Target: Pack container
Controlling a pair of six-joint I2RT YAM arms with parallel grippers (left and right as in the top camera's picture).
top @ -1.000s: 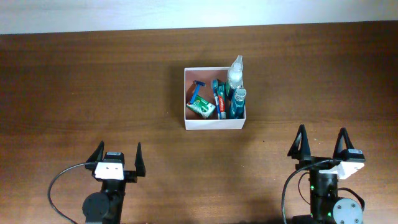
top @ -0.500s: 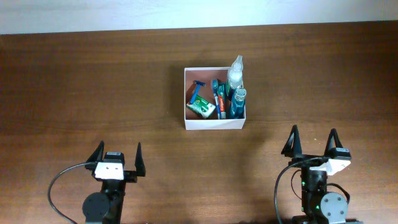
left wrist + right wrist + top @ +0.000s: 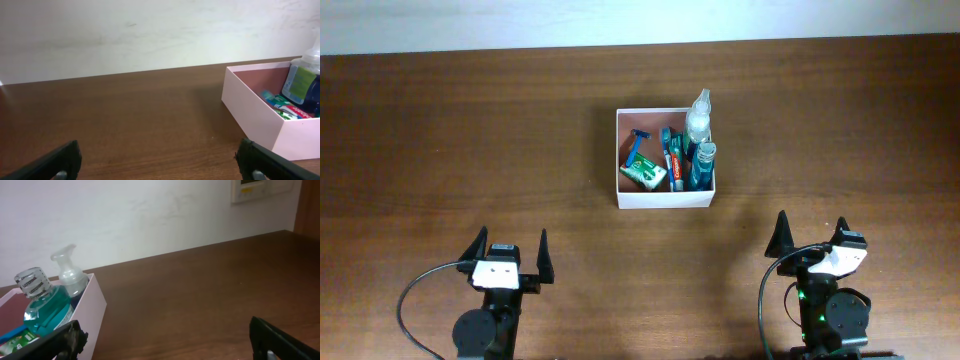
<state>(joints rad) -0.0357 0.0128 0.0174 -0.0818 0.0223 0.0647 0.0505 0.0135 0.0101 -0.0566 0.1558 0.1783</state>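
Note:
The container [image 3: 665, 199], a square white-walled box with a reddish-brown inside, sits mid-table and holds toiletries: a clear pump bottle [image 3: 698, 113], a teal mouthwash bottle [image 3: 702, 164], a toothpaste tube [image 3: 677, 172], a blue razor [image 3: 637, 146] and a green packet [image 3: 642, 175]. My left gripper [image 3: 510, 249] stands open near the front left, nothing between its fingers; the container [image 3: 260, 120] shows at the right of its wrist view. My right gripper [image 3: 809, 236] stands open at the front right, empty, with the container [image 3: 92, 305] and mouthwash bottle [image 3: 45, 305] at the left of its view.
Brown wooden table [image 3: 470, 140] all round the container. A white wall [image 3: 150, 35] runs behind the far edge. A white wall panel [image 3: 260, 190] hangs at the upper right of the right wrist view.
My right gripper has drawn back toward the front edge and shifted left, turning slightly. The left arm and the container's contents have not moved.

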